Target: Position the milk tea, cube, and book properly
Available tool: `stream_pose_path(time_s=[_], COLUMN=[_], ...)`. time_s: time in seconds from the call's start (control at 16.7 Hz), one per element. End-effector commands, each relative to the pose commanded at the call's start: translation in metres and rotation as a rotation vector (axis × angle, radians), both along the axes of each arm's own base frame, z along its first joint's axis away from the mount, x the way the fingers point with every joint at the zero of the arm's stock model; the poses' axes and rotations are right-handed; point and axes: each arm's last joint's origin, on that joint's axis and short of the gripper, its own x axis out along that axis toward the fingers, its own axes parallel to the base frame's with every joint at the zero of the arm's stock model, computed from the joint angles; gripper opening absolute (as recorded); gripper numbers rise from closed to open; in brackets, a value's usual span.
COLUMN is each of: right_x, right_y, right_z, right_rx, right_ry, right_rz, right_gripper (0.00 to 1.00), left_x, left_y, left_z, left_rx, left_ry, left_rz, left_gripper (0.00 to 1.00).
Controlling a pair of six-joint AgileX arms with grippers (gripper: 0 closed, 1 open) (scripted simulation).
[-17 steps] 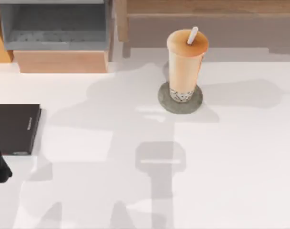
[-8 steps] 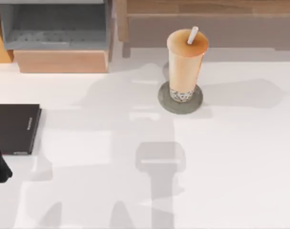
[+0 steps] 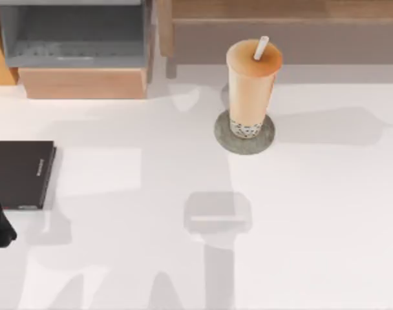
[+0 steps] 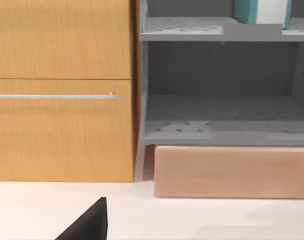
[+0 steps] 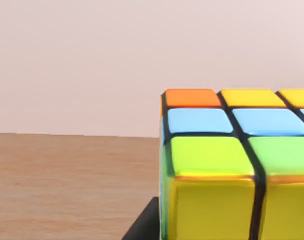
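The milk tea (image 3: 251,87) is standing upright on a grey disc (image 3: 244,134) toward the table's (image 3: 313,226) back. The book (image 4: 262,11) is sitting on the grey shelf's (image 4: 222,29) upper tier. The cube (image 5: 232,165) is looming close before the right wrist camera — whether either claw is gripping, I cannot tell. A black slab (image 3: 21,173) is lying at the left edge.

We saw a flat grey round disc (image 3: 244,137) far on the white table (image 3: 313,226), a thin black slab (image 3: 19,174) at its left edge, and a grey shelf unit (image 3: 74,35) beside a wooden cabinet (image 4: 62,90) at far left.
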Motion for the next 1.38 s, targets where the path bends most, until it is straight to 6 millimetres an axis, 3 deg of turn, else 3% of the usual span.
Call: stream_pose_path(time_s=[0.18, 0.3, 0.6, 1.38], right_x=[0.042, 0.059, 0.064, 0.064], right_y=[0.006, 0.013, 0.016, 0.016], right_z=[-0.014, -0.021, -0.023, -0.023], right_rx=[0.020, 0.030, 0.034, 0.034], right_ry=[0.035, 0.056, 0.070, 0.070], right_rz=[0.012, 0.011, 0.006, 0.006], right_gripper=[0.00, 0.00, 0.00, 0.98], left_x=[0.000, 0.000, 0.000, 0.000], left_y=[0.000, 0.000, 0.000, 0.000], left_z=[0.000, 0.000, 0.000, 0.000], left_rx=[0.000, 0.000, 0.000, 0.000], left_ry=[0.000, 0.000, 0.000, 0.000], left_rz=[0.000, 0.000, 0.000, 0.000], left_gripper=[1.00, 1.00, 1.00, 1.00])
